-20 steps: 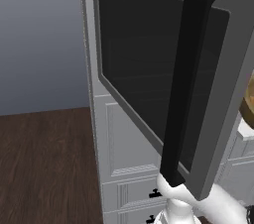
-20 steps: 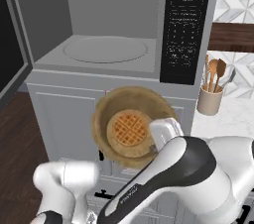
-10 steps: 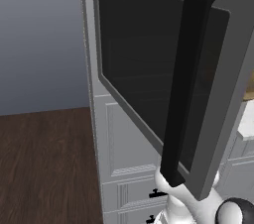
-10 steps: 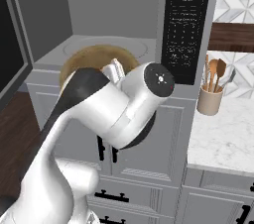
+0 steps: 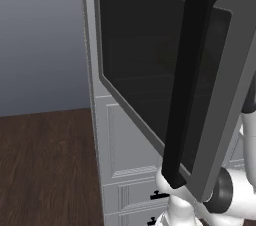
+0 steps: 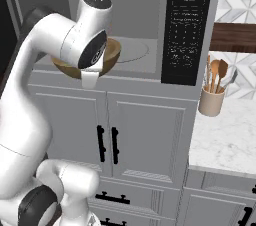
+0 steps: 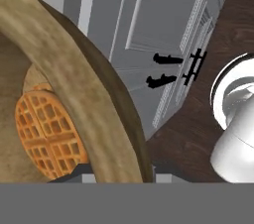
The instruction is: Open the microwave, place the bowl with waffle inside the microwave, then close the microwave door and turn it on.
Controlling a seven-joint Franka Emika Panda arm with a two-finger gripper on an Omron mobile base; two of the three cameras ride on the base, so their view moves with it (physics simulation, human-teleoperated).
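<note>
The microwave point(image 6: 189, 25) stands open, its grey cavity point(image 6: 135, 0) and glass turntable point(image 6: 134, 50) bare. Its door point(image 5: 145, 70) is swung far out to the left, the thick black bar handle point(image 5: 190, 85) facing the left base camera. The brown bowl with waffle point(image 6: 112, 54) hangs at the cavity's front left, just above the sill, partly hidden by my wrist. In the hand view the bowl's rim point(image 7: 84, 79) runs down between the fingertips of my gripper point(image 7: 119, 173), which is shut on it; the waffle point(image 7: 49, 134) lies inside.
Grey cabinet doors point(image 6: 145, 135) with short black handles point(image 6: 100, 142) sit under the microwave. To the right are a marble counter point(image 6: 225, 140), a tan utensil holder point(image 6: 212, 101) and a dark wood shelf point(image 6: 235, 37). Dark wood floor point(image 5: 45, 170) lies to the left.
The arm has swung up and the bowl has risen from in front of the cabinet doors to the mouth of the microwave cavity. The door has stayed open.
</note>
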